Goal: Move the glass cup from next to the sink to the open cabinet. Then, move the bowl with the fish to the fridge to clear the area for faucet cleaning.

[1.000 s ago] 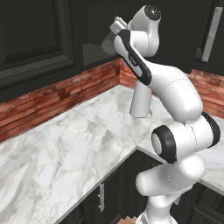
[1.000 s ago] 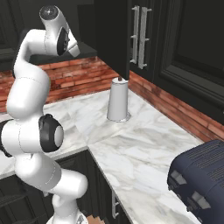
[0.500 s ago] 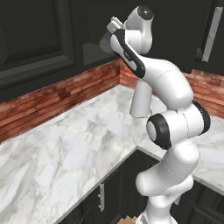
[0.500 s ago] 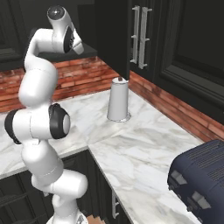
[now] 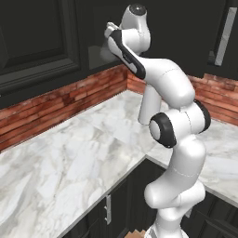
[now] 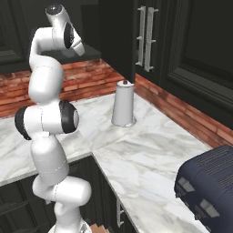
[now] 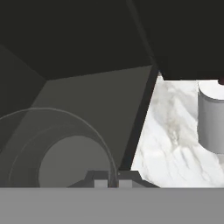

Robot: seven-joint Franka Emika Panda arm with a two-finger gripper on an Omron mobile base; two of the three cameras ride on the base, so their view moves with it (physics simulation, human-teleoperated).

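End effector (image 7: 113,183) pinched narrow on the glass cup (image 7: 61,148) rim, cup at 8 o'clock over the open cabinet (image 7: 96,96) shelf, positioned for set-down.

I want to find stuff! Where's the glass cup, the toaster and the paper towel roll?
glass cup (image 7: 70,157): hand view, on its round see-through bottom.
toaster (image 6: 209,182): right base view, on its dark top.
paper towel roll (image 6: 124,105): right base view, on its white side.

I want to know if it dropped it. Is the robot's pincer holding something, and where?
Yes. The pincer is shut on the glass cup, pinching its rim, over the grey shelf of the open cabinet.
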